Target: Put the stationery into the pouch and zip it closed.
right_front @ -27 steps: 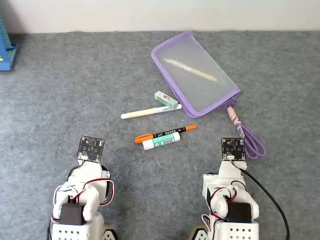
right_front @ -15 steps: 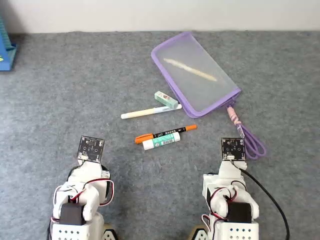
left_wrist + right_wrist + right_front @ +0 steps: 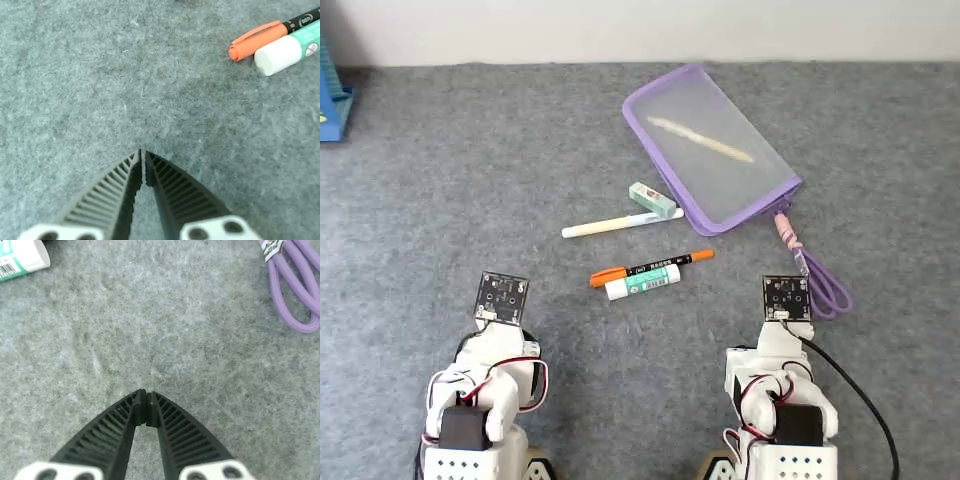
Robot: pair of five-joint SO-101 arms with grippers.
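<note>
A purple mesh pouch [image 3: 715, 150] lies at the back right of the grey mat, with one pale pen inside and a purple strap [image 3: 820, 280] trailing toward the right arm. In front of it lie an eraser [image 3: 652, 199], a cream pen [image 3: 620, 224], an orange marker [image 3: 650, 268] and a glue stick [image 3: 643, 282]. My left gripper [image 3: 143, 159] is shut and empty over bare mat, with the orange marker [image 3: 272, 35] and glue stick [image 3: 290, 47] ahead of it. My right gripper [image 3: 145, 399] is shut and empty, near the strap [image 3: 295, 285] and the glue stick [image 3: 22, 260].
A blue object [image 3: 332, 100] sits at the far left edge of the mat. A white wall runs along the back. A black cable [image 3: 860, 400] trails from the right arm. Open mat lies between both arms and the stationery.
</note>
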